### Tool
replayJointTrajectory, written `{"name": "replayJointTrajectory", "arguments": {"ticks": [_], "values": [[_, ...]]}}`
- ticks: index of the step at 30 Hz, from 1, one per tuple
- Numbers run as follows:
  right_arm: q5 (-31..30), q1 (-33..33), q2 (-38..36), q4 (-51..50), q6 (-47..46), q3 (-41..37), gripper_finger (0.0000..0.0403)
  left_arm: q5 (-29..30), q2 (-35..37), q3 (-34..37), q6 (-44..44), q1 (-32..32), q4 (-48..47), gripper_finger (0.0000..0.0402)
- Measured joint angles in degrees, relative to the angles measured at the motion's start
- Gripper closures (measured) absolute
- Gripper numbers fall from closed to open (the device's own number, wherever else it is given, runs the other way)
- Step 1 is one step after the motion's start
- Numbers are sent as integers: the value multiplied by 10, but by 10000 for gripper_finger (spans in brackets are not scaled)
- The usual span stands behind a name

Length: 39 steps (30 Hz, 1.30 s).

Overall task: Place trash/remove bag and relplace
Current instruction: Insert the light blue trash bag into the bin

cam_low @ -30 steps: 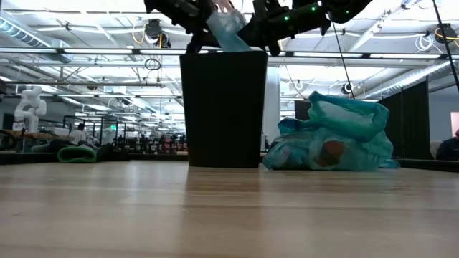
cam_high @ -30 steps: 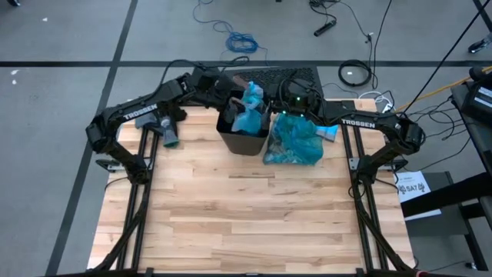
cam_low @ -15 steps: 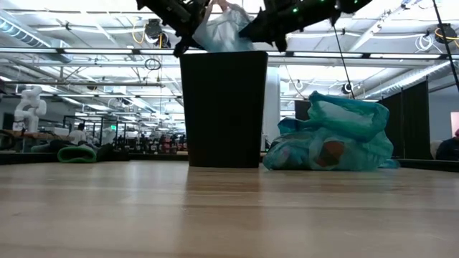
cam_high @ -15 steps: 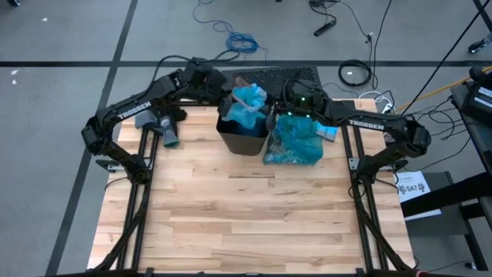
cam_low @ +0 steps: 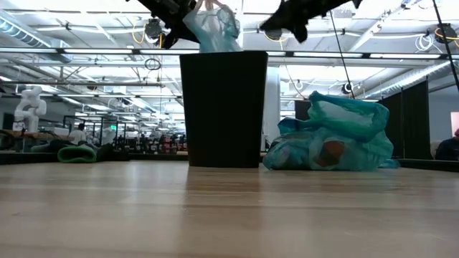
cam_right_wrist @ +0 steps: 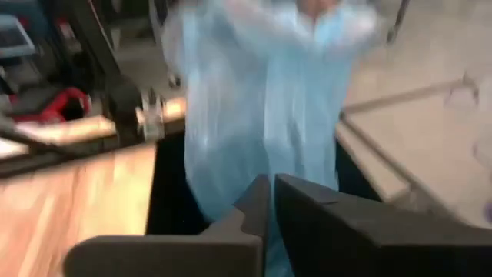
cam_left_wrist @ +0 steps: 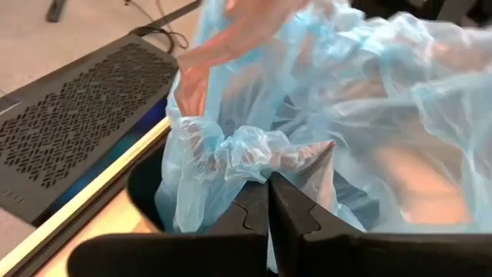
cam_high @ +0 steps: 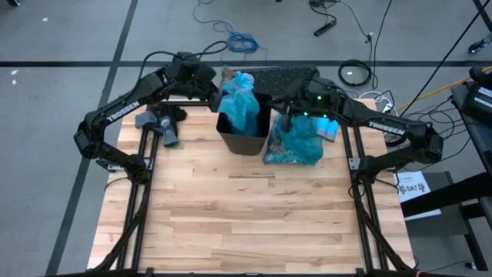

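The left gripper (cam_high: 217,94) hangs over the far left rim of the black bin (cam_high: 243,135), its fingers pressed together on a fold of the pale sky-blue bag (cam_high: 240,104); in the left wrist view the pinched fold (cam_left_wrist: 265,158) bunches right at the fingertips, and the rest of the plastic billows beyond them and drapes down into the bin's mouth. From table height that pale bag (cam_low: 213,27) stands up out of the bin (cam_low: 223,107) like a loose plume, just beside the left gripper (cam_low: 183,16). The right gripper (cam_high: 286,110) sits off the bin's right side, apart from the pale bag, its fingers drawn nearly together with nothing between them. Directly below and toward the near side of it, the dark teal bag (cam_high: 294,141) lies in a crumpled heap on the wooden table (cam_high: 246,215), touching the bin's right wall; through its skin in the low view a brown wad of trash (cam_low: 330,153) shows faintly.
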<state>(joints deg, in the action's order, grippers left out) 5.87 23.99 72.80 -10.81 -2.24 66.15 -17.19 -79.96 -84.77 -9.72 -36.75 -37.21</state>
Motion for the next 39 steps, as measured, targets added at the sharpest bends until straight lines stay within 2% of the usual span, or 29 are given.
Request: {"name": "replayJointTrajectory", "arguments": {"ticks": [5,8,12,19,24,30,34,39], "values": [[-16,-5,-13,103,-28,7,394,-12,-3,0,18,16,3,401],[-18,-4,1,91,-47,53,401,-14,-12,0,31,35,6,401],[-17,-4,48,1,-47,143,402,-31,-29,0,43,54,4,401],[-11,-7,170,-199,-84,312,403,-31,-52,0,58,72,8,401],[-8,-30,241,-280,-78,425,403,-26,-52,0,75,71,9,401],[-42,-60,315,-406,-76,551,403,-22,-52,0,98,56,8,401],[-100,-71,343,-452,-86,599,403,-29,-52,0,101,49,8,401],[-121,-55,385,-473,-139,599,403,-77,-52,0,107,49,9,401]]}}
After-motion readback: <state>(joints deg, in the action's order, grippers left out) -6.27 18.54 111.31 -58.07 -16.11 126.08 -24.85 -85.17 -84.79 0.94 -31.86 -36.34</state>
